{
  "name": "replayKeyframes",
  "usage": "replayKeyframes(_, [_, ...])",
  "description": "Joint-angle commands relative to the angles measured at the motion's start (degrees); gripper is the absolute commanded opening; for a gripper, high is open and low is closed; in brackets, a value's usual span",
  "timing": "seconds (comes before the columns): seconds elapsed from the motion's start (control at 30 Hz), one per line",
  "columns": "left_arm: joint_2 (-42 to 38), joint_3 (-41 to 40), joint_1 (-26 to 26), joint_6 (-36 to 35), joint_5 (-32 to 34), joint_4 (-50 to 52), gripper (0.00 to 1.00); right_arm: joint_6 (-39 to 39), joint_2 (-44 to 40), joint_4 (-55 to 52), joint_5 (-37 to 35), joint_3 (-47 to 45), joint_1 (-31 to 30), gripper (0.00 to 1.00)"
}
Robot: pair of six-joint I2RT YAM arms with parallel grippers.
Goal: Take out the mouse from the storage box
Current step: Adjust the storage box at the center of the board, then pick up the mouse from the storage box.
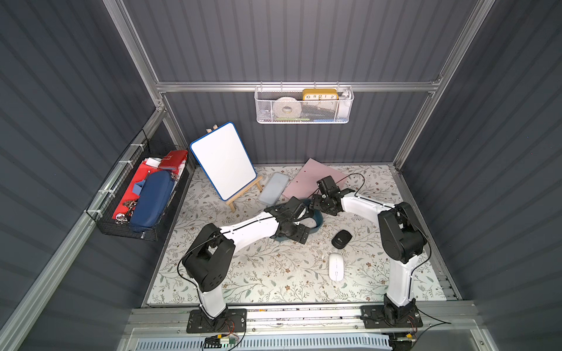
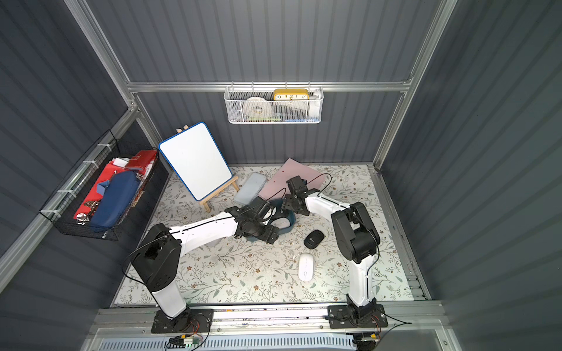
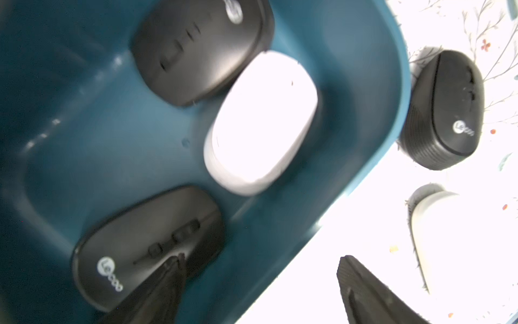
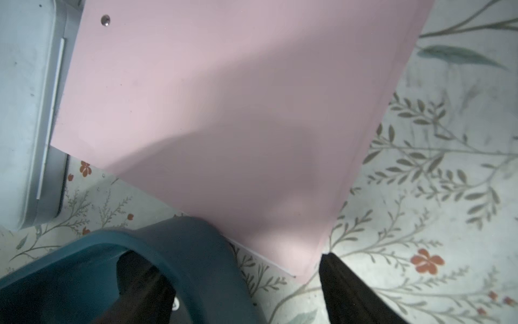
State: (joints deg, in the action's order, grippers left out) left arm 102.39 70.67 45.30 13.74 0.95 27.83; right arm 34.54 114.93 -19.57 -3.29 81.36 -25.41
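— Left claw point(image 3: 262, 256) status?
— Spread wide, empty, astride the box point(image 3: 350, 42) wall: one finger inside, above a black mouse point(image 3: 145, 246) lying in the box, probably not touching it; too blurred to confirm. Right claw point(image 4: 228, 254) likewise spread across a box corner, gripping nothing.
— Procedure?
— Bring the outer finger inside the wall, flank the mouse's sides, lower, then close gently.

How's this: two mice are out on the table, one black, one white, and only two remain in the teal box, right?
Not two: the left wrist view shows three in the storage box: a black mouse, a white mouse and another black mouse. The rest is right.
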Motion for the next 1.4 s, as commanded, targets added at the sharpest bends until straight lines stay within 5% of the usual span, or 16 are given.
replayKeyframes(0.0, [0.94, 2.14, -0.07, -1.38, -0.1, -0.74, 0.9, -2.36, -0.56, -2.55, 3.55, 2.2, 0.45, 0.81])
replayKeyframes(0.37, [4.19, 11.41, -6.06, -11.16, -5.36, 0.11, 0.9, -1.65, -21.11, 0.87, 8.99, -17.28, 0.45, 0.81])
replayKeyframes(0.83, [15.58, 22.23, -6.47, -24.46, -9.65, 8.62, 0.73, 1.18, -42.03, -3.1, 5.24, -31.78, 0.45, 0.82])
replayKeyframes(1.37, [26.1, 25.07, -4.44, -23.77, -8.19, 12.09, 0.82, 1.91, -47.26, -5.92, 4.12, -34.33, 0.45, 0.83])
